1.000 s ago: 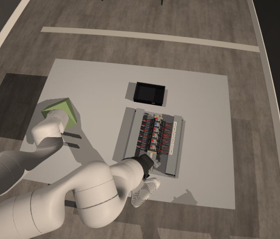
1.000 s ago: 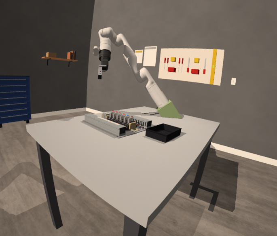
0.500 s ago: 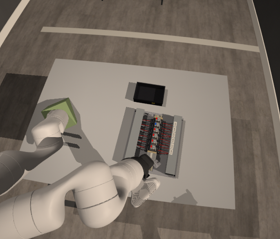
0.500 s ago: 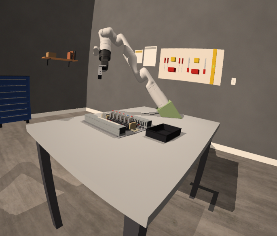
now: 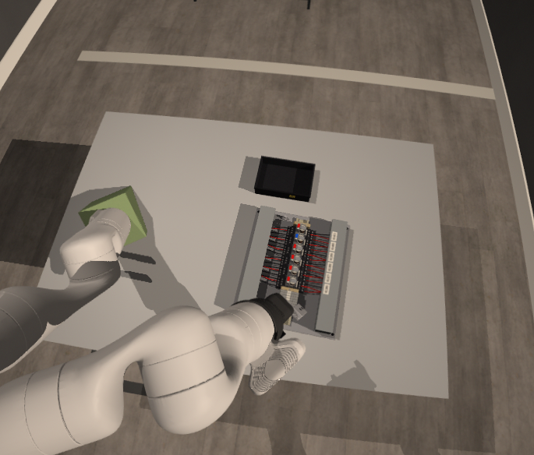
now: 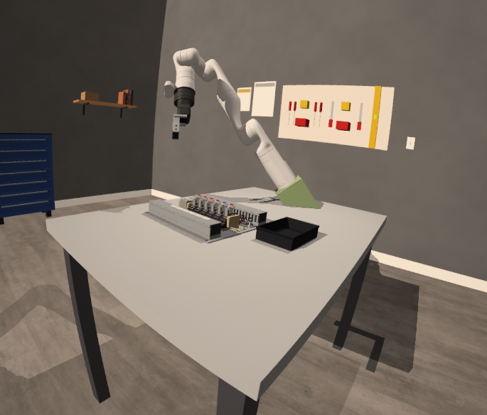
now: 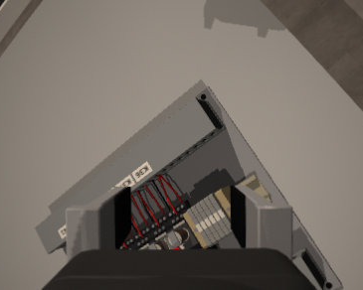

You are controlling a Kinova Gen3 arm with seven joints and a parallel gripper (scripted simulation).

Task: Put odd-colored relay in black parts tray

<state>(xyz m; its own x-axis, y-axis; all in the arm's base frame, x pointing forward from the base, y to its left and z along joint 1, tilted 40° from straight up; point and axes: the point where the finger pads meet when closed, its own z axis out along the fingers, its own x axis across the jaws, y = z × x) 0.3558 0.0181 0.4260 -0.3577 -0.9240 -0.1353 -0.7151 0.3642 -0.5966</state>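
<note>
gripper (image 6: 175,127): jaws apart, nothing held, high above panel's (image 5: 284,268) near end | blue relay (image 5: 296,236): second in row from tray (image 5: 284,178) end | row's long axis is aimed at tray

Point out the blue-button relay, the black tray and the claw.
blue-button relay (image 5: 296,236), top view, on its blue button.
black tray (image 6: 279,240), exterior view, on its near outer wall.
claw (image 7: 180,217), wrist view, midway between its open fingertips.

Grey table (image 6: 180,286) carries relay panel (image 6: 205,214), black parts tray (image 6: 287,232), green arm base (image 6: 298,192)
</note>
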